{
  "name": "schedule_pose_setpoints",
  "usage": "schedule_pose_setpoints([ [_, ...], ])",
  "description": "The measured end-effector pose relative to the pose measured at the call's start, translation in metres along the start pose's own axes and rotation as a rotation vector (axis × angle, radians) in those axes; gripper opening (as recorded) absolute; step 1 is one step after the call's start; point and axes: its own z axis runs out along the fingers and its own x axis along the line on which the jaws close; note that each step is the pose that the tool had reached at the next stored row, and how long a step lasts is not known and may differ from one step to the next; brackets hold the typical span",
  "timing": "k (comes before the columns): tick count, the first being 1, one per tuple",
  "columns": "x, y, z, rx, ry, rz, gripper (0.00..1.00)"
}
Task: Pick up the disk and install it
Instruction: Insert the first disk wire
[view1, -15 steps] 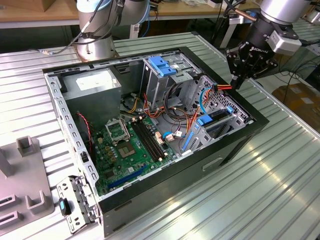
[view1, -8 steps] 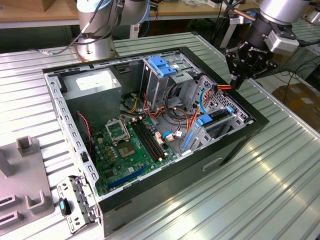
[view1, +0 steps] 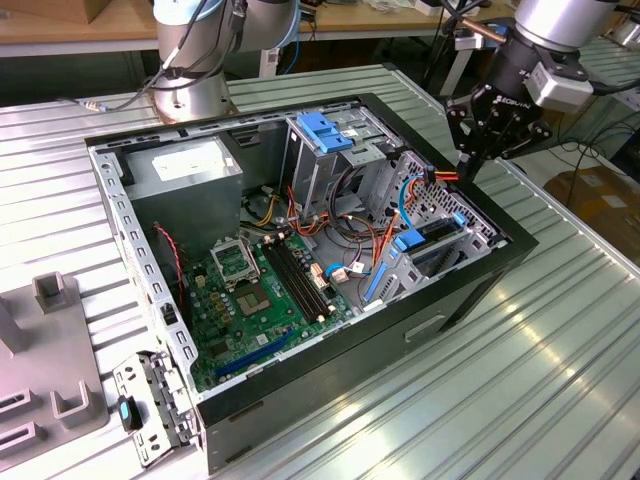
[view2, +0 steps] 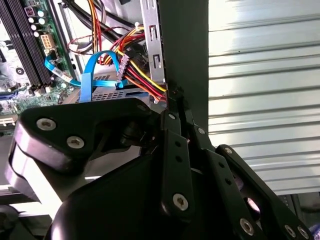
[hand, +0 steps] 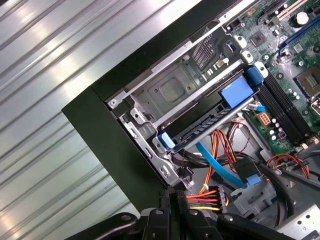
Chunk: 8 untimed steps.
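In the exterior view, with the open case (view1: 470, 290) as the middle of the dial, a grey fixture (view1: 50, 400) lies on the ribbed table (view1: 560, 350) at 8 o'clock. A metal bracket (view1: 150, 405) with a blue knob is just beside the case corner at 7 o'clock. Inside the case, the grey box (view1: 185, 165) at 10 o'clock carries a white label with print. The green board (view1: 260, 290) is in the middle. The blue latch (view1: 325, 130) tops the cage at 12 o'clock. The disk (view1: 440, 232) sits in the bay at 3 o'clock, its blue carrier facing the board; the first wrist view shows it (hand: 200, 127) lying in the slot. The gripper (view1: 468, 165) hangs at 2 o'clock over the case rim. In both wrist views its (view2: 173, 95) (hand: 171, 192) jaws are closed on a power cable connector with coloured wires (hand: 205, 197).
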Motion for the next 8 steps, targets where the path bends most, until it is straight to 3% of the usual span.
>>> schedule_pose_setpoints([
  [8,-0.0001,0.0001,0.0013,-0.0034,0.0028,0.119,0.17],
])
